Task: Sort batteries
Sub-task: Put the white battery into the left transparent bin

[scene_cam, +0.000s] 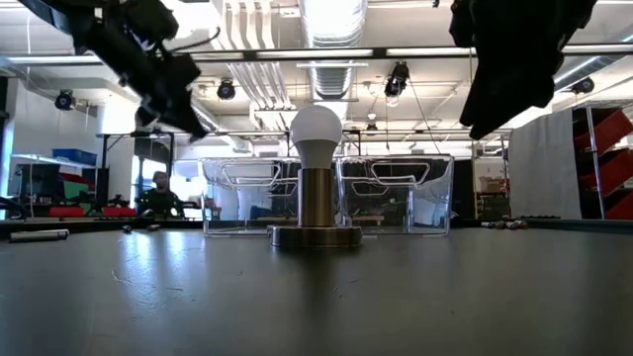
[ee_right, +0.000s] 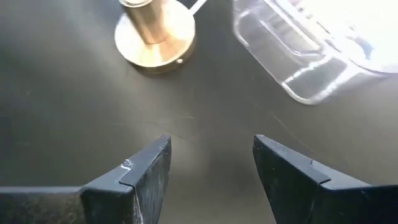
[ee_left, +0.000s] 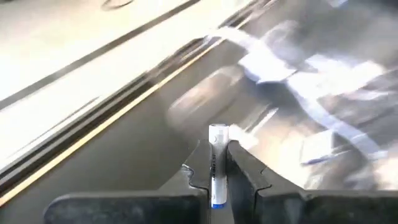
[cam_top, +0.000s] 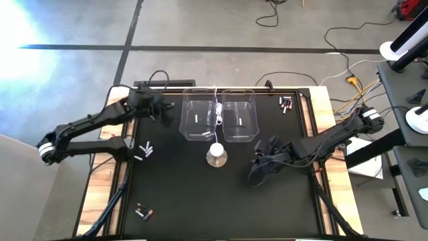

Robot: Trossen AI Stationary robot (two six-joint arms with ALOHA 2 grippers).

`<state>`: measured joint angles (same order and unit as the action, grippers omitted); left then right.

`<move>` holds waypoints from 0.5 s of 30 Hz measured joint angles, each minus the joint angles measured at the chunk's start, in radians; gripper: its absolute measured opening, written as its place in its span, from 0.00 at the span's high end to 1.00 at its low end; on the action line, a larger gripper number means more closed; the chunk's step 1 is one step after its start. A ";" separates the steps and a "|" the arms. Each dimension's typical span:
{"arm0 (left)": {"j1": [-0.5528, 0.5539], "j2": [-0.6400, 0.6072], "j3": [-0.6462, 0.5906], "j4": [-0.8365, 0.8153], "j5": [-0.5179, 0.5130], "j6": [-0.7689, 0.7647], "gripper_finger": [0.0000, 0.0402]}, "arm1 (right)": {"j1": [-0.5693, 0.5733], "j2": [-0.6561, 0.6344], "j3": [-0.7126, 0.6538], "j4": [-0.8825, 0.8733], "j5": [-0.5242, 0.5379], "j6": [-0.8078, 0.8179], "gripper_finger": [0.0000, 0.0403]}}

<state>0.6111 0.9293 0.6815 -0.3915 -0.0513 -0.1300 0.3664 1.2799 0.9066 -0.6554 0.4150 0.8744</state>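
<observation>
Left tool (ee_left: 217, 163) clamps a silvery battery (ee_left: 217, 163), bins behind blurred; right tool (ee_right: 211, 165) wide open, empty.

Desk (cam_top: 200, 194): matt black top w/ faint sheen, bare wood edging. Two bins (cam_top: 198, 120): clear glossy plastic. Lamp base (ee_right: 154, 31): brushed brass-look metal; white matt globe. Battery (ee_left: 217, 165) in left hand (ee_left: 217, 168): silvery-white, smooth, shiny. Right hand (ee_right: 211, 171): matt dark plastic-look fingers.

Silvery-white battery (ee_left: 217, 163) (blue base), black mat (cam_top: 200, 187)
</observation>
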 joint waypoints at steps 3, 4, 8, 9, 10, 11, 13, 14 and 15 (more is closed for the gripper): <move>-0.005 0.041 0.056 0.007 0.040 0.000 0.98 | 0.000 0.004 0.000 0.024 -0.003 -0.009 0.46; -0.007 0.064 0.076 0.006 0.039 0.013 0.98 | 0.000 0.004 0.000 0.023 -0.004 -0.007 0.46; -0.027 0.179 0.175 0.004 0.039 0.076 0.98 | 0.001 0.004 0.000 0.022 -0.032 -0.013 0.46; -0.036 0.217 0.201 0.002 0.040 0.094 0.98 | 0.002 0.004 0.000 0.022 -0.034 -0.016 0.46; -0.044 0.254 0.227 -0.002 0.042 0.111 0.98 | 0.002 0.004 0.000 0.022 -0.037 -0.018 0.46; -0.053 0.294 0.252 -0.007 0.043 0.127 0.98 | 0.002 0.004 0.000 0.022 -0.039 -0.019 0.46; -0.067 0.373 0.311 -0.030 0.044 0.155 0.98 | 0.002 0.004 0.000 0.021 -0.039 -0.022 0.46; -0.073 0.412 0.342 -0.045 0.045 0.166 0.98 | 0.002 0.004 0.000 0.021 -0.039 -0.022 0.46; -0.077 0.450 0.371 -0.062 0.046 0.175 0.98 | 0.002 0.004 0.000 0.020 -0.039 -0.022 0.46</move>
<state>0.5343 1.3798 1.0527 -0.4538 -0.0053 0.0455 0.3687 1.2839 0.9066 -0.6353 0.3755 0.8520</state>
